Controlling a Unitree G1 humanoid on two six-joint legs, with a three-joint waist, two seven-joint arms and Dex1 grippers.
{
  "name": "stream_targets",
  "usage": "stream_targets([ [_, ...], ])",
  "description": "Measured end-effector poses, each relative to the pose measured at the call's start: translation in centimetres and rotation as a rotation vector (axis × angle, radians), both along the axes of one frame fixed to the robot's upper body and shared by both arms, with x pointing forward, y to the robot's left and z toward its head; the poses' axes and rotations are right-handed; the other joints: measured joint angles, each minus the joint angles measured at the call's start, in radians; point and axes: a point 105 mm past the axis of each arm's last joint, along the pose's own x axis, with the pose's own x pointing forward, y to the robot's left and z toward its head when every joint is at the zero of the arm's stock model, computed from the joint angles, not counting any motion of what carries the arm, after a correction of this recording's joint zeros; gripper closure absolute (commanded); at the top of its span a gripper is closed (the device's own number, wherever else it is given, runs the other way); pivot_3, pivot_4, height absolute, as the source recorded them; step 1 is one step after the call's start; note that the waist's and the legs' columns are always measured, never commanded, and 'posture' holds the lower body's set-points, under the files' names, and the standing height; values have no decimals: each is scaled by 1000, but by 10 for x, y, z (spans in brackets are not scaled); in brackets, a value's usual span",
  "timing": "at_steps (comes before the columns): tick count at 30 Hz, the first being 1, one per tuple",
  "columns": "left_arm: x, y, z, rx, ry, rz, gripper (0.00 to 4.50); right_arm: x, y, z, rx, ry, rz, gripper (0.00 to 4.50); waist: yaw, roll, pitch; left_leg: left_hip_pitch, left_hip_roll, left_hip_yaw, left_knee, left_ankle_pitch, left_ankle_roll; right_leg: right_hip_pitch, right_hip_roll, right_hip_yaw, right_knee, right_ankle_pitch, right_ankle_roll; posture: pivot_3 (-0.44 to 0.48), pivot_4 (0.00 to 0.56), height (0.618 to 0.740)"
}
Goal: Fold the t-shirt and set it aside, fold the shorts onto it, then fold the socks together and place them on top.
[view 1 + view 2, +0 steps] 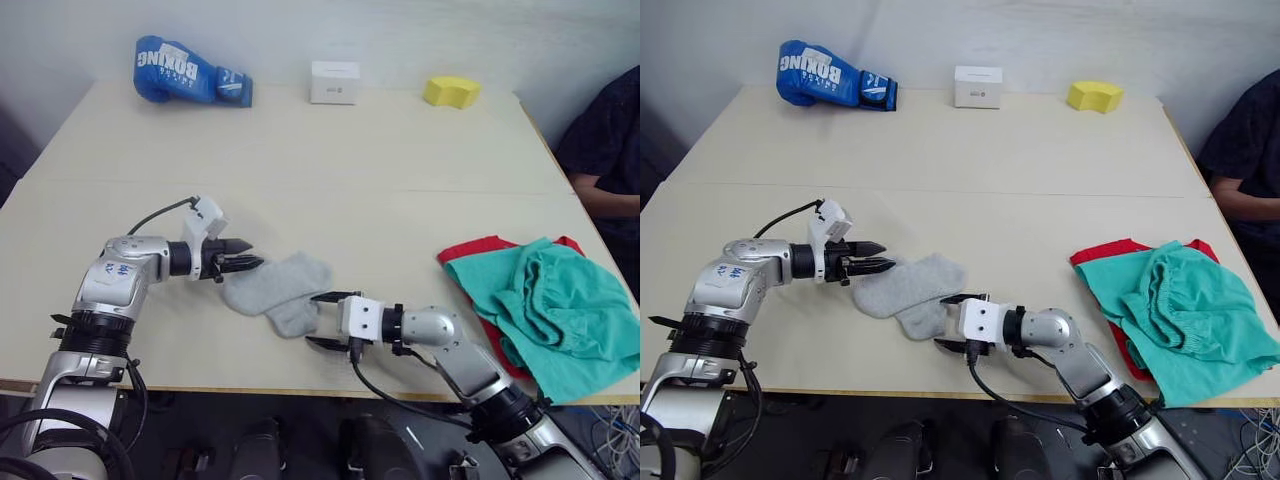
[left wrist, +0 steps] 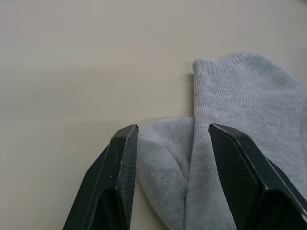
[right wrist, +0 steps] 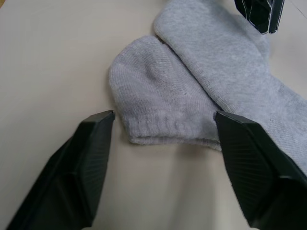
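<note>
A pale beige table [image 1: 330, 170] stands against a light wall, with a blue boxing glove [image 1: 190, 72], a small white box [image 1: 334, 82] and a yellow sponge [image 1: 451, 91] along its far edge. A person's dark sleeve [image 1: 608, 135] shows at the table's right side. Near the front edge the grey socks [image 1: 277, 291] lie overlapping, one partly on the other. The left gripper [image 1: 243, 265] sits at their left end, fingers spread narrowly across the cloth. The right gripper [image 1: 322, 320] faces their near end, fingers wide apart, holding nothing. Well to the right, the teal shorts [image 1: 553, 305] lie crumpled on the red t-shirt [image 1: 475, 250].
</note>
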Motion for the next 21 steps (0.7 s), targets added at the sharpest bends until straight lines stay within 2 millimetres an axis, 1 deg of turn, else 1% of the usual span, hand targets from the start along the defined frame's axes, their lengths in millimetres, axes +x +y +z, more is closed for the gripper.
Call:
stream_targets([
  [1,-1,1,-2,0,18,1,2666,1,0,0,-4,-9,5,2332,0,0,0,1,0,0,0,1,-1,1,0,0,0,1,-1,0,150,740],
  [6,-7,5,-14,7,94,24,4271,4,-1,-5,-13,-29,18,4108,1,0,0,1,1,0,-1,5,0,1,0,0,-1,5,-1,0,150,740],
  [7,-7,5,-15,9,100,32,4500,5,-1,-6,-15,-34,20,4484,1,0,0,1,1,0,-1,5,0,1,0,0,-1,6,-1,0,150,740],
  [9,-10,7,-16,16,103,40,4500,6,-1,-6,-15,-42,27,4484,0,0,0,1,1,0,-1,5,0,1,0,0,-1,6,-1,0,150,740],
  [13,-24,14,-20,-13,120,63,4500,6,-5,-5,-29,-57,62,4484,-1,0,0,1,1,0,-3,5,0,1,0,0,-3,6,-1,0,150,740],
  [18,-45,10,-20,-26,134,65,4500,16,-25,-2,-83,-75,84,4484,3,0,0,1,1,0,-2,5,1,1,-1,0,-3,6,-1,0,150,740],
  [21,-53,6,-17,-37,110,84,4500,27,-43,3,-118,-79,75,4484,3,0,0,1,1,-1,-2,4,1,2,-2,0,-4,7,-1,0,150,740],
])
